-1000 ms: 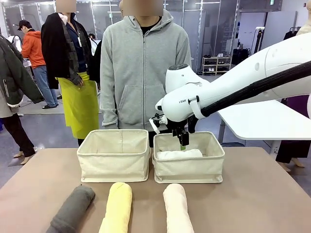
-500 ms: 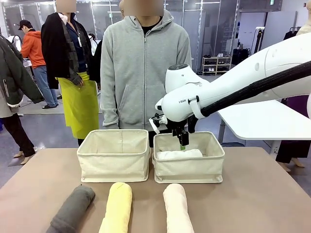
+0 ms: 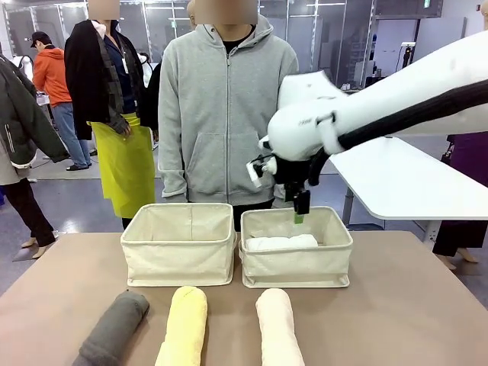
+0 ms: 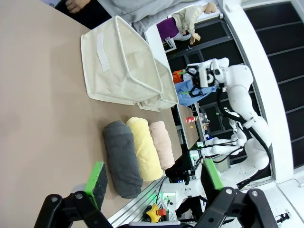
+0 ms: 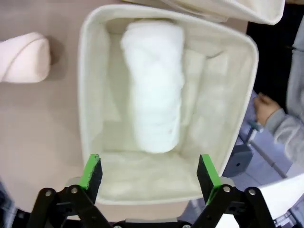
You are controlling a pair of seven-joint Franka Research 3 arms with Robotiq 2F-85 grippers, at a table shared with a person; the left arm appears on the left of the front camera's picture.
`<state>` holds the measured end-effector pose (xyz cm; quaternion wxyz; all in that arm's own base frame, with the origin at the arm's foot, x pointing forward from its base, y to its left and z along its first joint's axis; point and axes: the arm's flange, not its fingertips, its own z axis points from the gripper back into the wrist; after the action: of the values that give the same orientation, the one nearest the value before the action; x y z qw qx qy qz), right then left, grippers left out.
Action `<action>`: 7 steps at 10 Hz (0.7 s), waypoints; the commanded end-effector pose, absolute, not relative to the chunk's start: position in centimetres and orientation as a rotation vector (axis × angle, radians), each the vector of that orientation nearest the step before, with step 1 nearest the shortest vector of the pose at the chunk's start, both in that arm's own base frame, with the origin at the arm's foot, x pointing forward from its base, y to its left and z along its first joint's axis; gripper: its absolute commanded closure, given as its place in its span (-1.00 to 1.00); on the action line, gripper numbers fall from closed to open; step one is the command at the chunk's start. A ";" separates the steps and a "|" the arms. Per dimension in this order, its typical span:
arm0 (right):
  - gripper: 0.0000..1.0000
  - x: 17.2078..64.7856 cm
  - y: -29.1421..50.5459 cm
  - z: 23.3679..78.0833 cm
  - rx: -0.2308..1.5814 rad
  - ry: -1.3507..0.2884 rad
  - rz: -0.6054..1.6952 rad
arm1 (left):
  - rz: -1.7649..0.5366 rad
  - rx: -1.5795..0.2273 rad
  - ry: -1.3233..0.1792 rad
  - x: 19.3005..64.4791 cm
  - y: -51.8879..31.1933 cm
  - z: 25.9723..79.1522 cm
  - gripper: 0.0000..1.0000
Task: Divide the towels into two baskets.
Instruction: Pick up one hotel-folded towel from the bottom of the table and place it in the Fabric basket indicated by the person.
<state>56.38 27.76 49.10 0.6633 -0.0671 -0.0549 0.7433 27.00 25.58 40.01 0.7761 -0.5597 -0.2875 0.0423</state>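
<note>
The white towel (image 3: 280, 242) lies inside the right basket (image 3: 297, 268). My right gripper (image 3: 300, 216) hangs open just above that basket's far side, holding nothing. From the right wrist, the open gripper (image 5: 149, 173) looks straight down on the white towel (image 5: 154, 85) lying lengthwise in the basket (image 5: 86, 95). The left basket (image 3: 179, 261) has nothing in it. Near the front edge lie the dark grey towel (image 3: 114, 328), the pale yellow towel (image 3: 183, 329) and the pale pink towel (image 3: 278, 329). My left gripper (image 4: 154, 179) is open, well above the table beside the grey towel (image 4: 122, 159).
A person in a grey hoodie (image 3: 221, 114) stands right behind the baskets, with a hand (image 5: 263, 104) near the right basket's far wall. Bare brown table (image 3: 412, 305) stretches to either side of the towels. Other people stand farther back on the left.
My right gripper has lifted up out of the right basket and shifted slightly right, still open. The white towel stays in the basket. Nothing else has moved.
</note>
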 end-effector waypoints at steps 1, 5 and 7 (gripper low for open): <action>-1.00 51.5 23.0 49.7 0.025 -0.201 1.514 | 0.092 -1.226 -0.635 26.9 25.8 40.2 -1.00; -1.00 47.2 7.7 47.5 0.566 -0.303 1.123 | 0.092 -1.226 -0.635 26.9 25.8 40.2 -1.00; -1.00 46.2 0.6 45.2 0.815 -0.292 0.903 | 0.092 -1.226 -0.635 26.9 25.8 40.2 -1.00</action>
<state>46.21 2.39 45.92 0.8050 0.3347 -0.1320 0.4717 27.03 25.56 40.02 0.7763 -0.5595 -0.2872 0.0419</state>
